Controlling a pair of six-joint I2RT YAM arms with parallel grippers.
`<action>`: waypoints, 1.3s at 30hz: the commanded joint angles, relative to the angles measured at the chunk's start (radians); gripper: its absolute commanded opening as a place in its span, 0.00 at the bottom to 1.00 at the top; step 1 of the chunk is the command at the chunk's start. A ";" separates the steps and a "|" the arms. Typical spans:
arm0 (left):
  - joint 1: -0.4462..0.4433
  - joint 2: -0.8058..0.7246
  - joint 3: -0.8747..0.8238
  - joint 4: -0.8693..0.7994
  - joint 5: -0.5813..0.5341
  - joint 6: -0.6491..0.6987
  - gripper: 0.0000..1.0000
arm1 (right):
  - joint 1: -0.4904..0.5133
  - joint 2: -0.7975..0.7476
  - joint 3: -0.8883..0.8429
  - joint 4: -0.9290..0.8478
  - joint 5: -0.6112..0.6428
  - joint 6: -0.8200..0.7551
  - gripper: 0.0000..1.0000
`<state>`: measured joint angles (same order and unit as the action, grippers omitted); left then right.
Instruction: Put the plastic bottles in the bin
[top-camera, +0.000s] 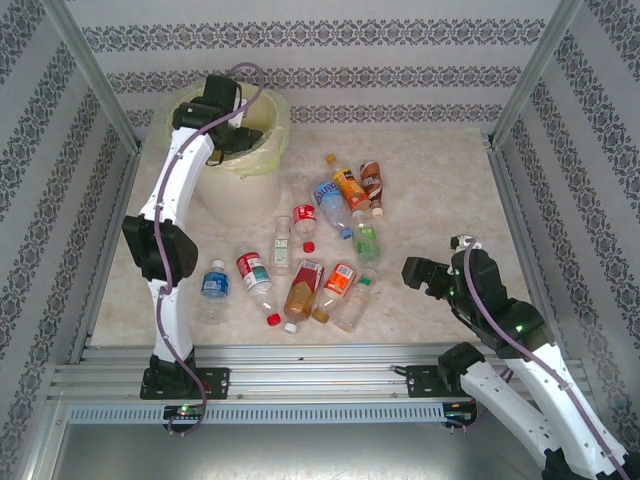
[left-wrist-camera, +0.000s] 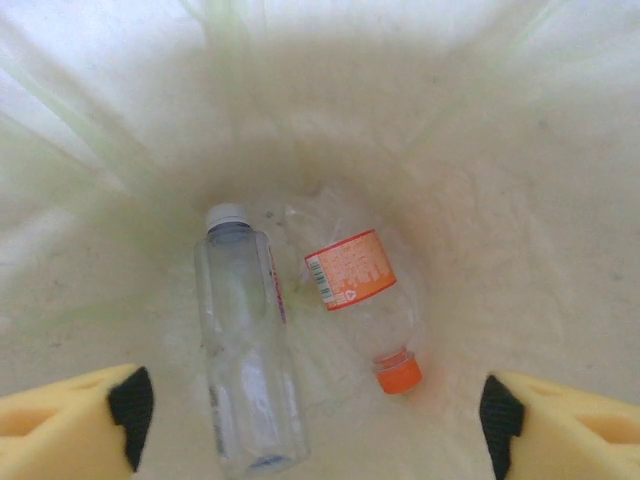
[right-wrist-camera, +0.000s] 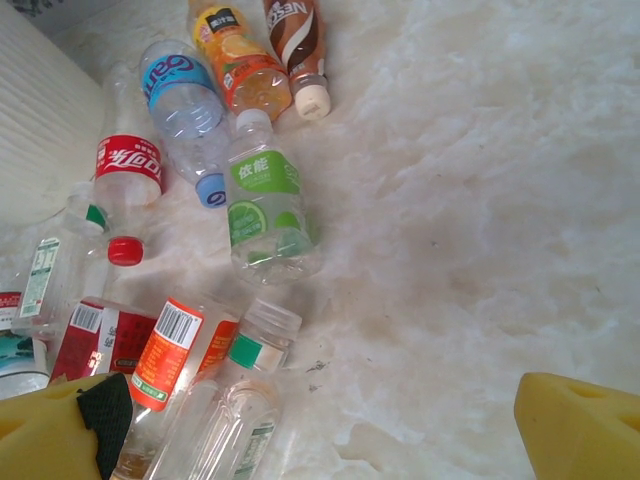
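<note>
Mia: Left gripper (top-camera: 228, 132), where was it?

Ben: It hung right over the bin (top-camera: 235, 195), the big white bucket at the far left of the table (top-camera: 440, 190). Its yellow pads (left-wrist-camera: 60, 425) stood wide apart. Nothing was between them, so it held nothing.

Mia: What lay in the bin?

Ben: Two bottles lay at the bottom, on the pale bag (left-wrist-camera: 500, 200). One was a clear bottle (left-wrist-camera: 245, 350). Its cap looked white in the wrist view. Just beside it lay an orange-label bottle (left-wrist-camera: 350, 270) with an orange cap.

Mia: And the right gripper (top-camera: 412, 272)?

Ben: It was over the right side of the table, near the pile. Its pads were wide apart too, and it held nothing.

Mia: Where were the other bottles (top-camera: 300, 285)?

Ben: They lay on their sides on the table, between the bin and the right gripper. A green-label bottle (right-wrist-camera: 265, 205) lay near the middle. A blue-label bottle (right-wrist-camera: 180, 100), an orange drink bottle (right-wrist-camera: 240, 55) and a brown-label bottle (right-wrist-camera: 295, 40) lay behind it. A red-label bottle (right-wrist-camera: 128, 165) lay just beside the bin.
</note>
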<state>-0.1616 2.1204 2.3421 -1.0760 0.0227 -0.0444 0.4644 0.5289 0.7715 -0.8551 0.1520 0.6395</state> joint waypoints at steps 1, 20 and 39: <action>0.011 -0.070 0.063 -0.046 0.002 -0.026 0.92 | -0.017 0.007 -0.024 -0.016 0.029 0.049 0.98; -0.089 -0.419 -0.153 0.096 0.211 -0.037 1.00 | -0.245 0.170 -0.020 -0.050 0.167 0.086 0.98; -0.544 -0.644 -0.934 0.750 0.668 -0.102 1.00 | -0.670 0.375 -0.107 0.114 0.087 -0.089 0.98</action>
<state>-0.6685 1.4998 1.4487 -0.4706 0.6144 -0.1207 -0.1711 0.8757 0.6880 -0.7944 0.2760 0.6041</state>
